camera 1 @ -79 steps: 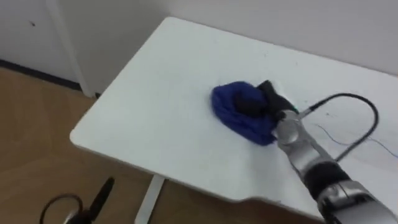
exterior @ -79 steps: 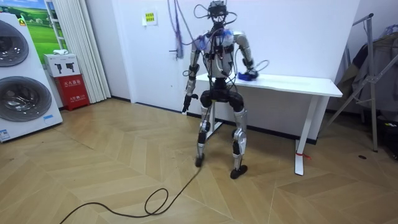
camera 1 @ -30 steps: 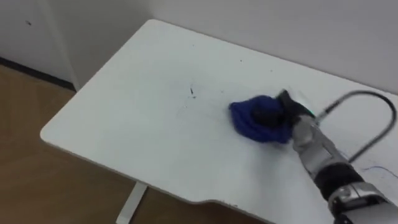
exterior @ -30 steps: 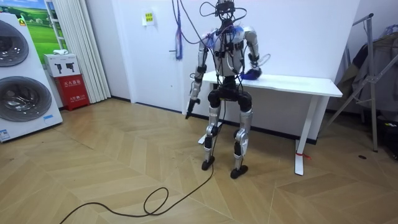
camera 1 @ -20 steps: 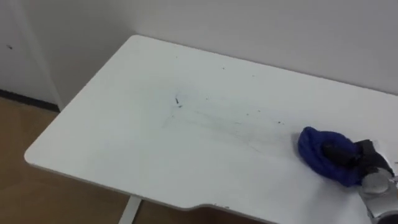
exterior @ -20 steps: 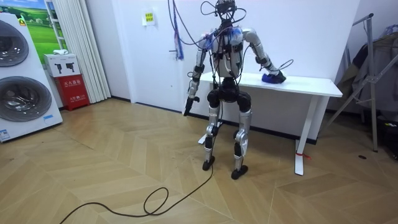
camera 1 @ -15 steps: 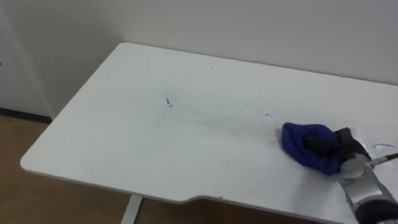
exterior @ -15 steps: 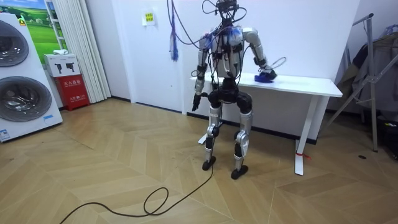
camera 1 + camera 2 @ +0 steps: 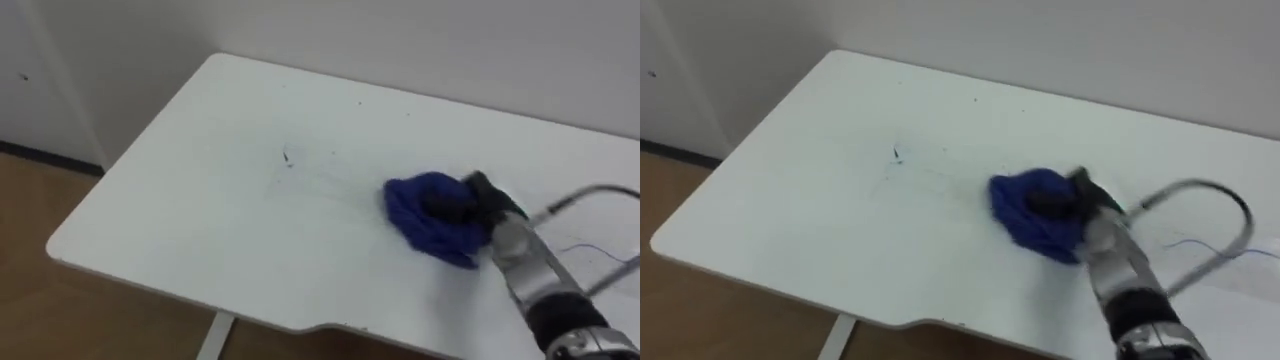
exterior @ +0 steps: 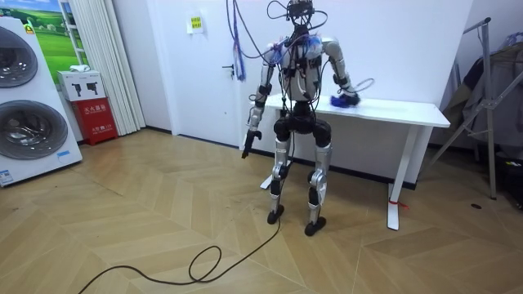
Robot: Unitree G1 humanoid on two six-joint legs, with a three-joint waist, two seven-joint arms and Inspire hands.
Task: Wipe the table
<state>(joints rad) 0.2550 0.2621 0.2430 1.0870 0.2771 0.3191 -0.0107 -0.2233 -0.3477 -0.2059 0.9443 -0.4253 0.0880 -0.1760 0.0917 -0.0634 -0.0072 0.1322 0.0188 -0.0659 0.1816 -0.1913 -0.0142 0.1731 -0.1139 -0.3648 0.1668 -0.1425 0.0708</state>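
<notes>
Left eye view: the right robot hand (image 9: 478, 200) holds the cloth (image 9: 418, 224) bunched on the counter (image 9: 190, 210), so it may slip loose or miss the dark spot (image 9: 287, 157).

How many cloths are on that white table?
1. A blue cloth lies bunched on the white table, gripped by the robot's right hand, right of a small dark mark. The left hand hangs at the robot's side, away from the table.
</notes>
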